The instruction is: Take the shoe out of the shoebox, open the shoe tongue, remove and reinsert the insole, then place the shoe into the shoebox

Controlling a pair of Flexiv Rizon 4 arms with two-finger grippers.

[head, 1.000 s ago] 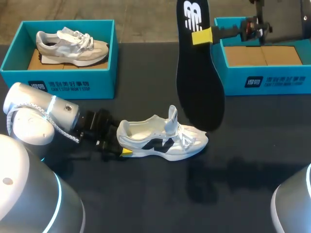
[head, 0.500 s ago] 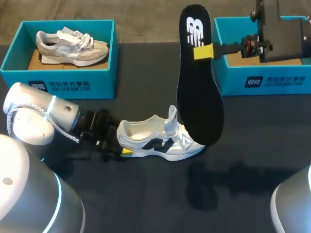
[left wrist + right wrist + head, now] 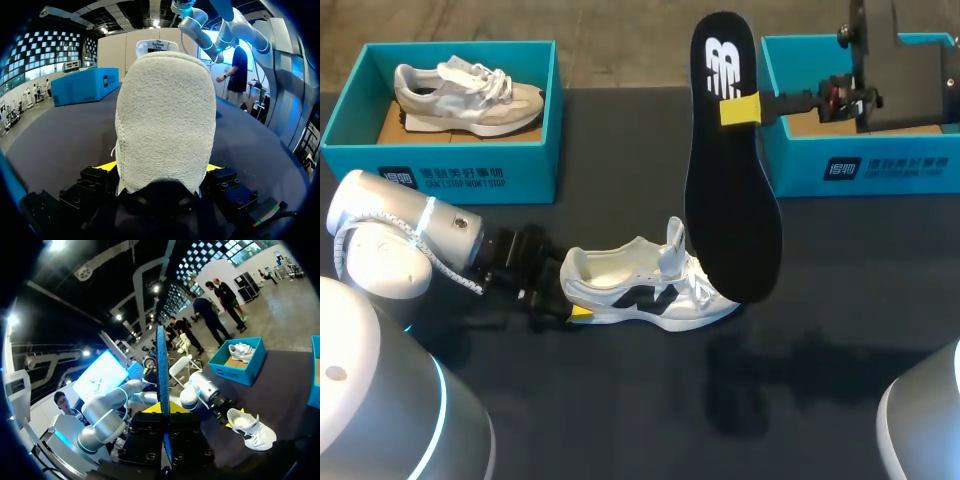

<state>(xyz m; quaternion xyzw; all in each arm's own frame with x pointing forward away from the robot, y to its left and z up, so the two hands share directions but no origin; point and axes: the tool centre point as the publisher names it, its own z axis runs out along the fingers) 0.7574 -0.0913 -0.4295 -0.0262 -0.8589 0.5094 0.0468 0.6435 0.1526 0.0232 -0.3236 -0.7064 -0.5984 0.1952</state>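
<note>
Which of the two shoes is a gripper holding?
The white shoe with black side marking on the table; the left gripper clamps its heel. The grey shoe lies in its blue box.

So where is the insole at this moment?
Head view: the black insole hangs upright right of centre, pinched by the right gripper, its lower end over the toe of the white shoe.

place: robot lab | evidence: left arm [image 3: 395, 240], right arm [image 3: 910, 90] at black table [image 3: 840, 300] with teal shoebox [image 3: 890, 165]
</note>
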